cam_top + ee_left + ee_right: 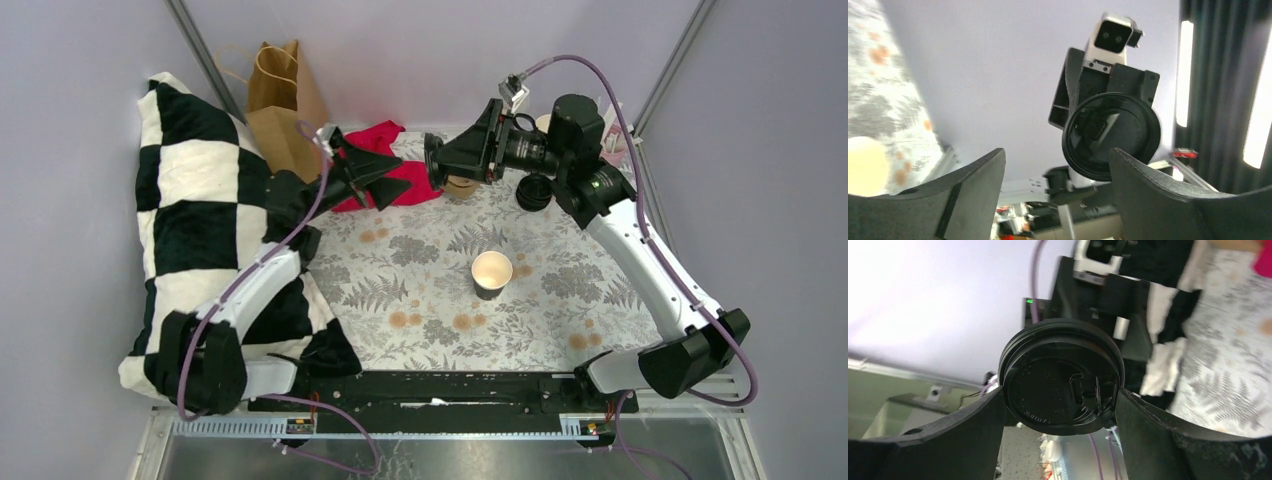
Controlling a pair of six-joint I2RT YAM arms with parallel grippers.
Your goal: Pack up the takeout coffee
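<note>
The paper cup [492, 272] is standing upright and uncovered near the middle of the fern-printed tablecloth [420, 300], and its cream inside is showing. The cup is well apart from both grippers.

The right gripper [440, 160] is hanging above the far part of the table, about 11 o'clock from the cup, with its fingers pointing toward 9 o'clock. Its jaws are clamping the black lid [1060, 380] by the rim, one finger [958, 435] pressing on each side. In the right wrist view the lid is turned on its edge and is showing its moulded face with the sip tab. From above, the lid [432, 162] is appearing only as a thin dark disc.

The left gripper [395, 180] is facing it, at about 10 o'clock from the cup, above the red cloth [385, 135]. Its jaws are standing wide and are holding nothing. In the left wrist view the lid [1111, 135] is showing beyond the gap, near the right finger [1148, 190]. I cannot tell if they are touching.

A brown paper bag [280, 100] is standing at the 11 o'clock corner. A black-and-white checkered cushion [190, 220] is lying along the 9 o'clock side.
</note>
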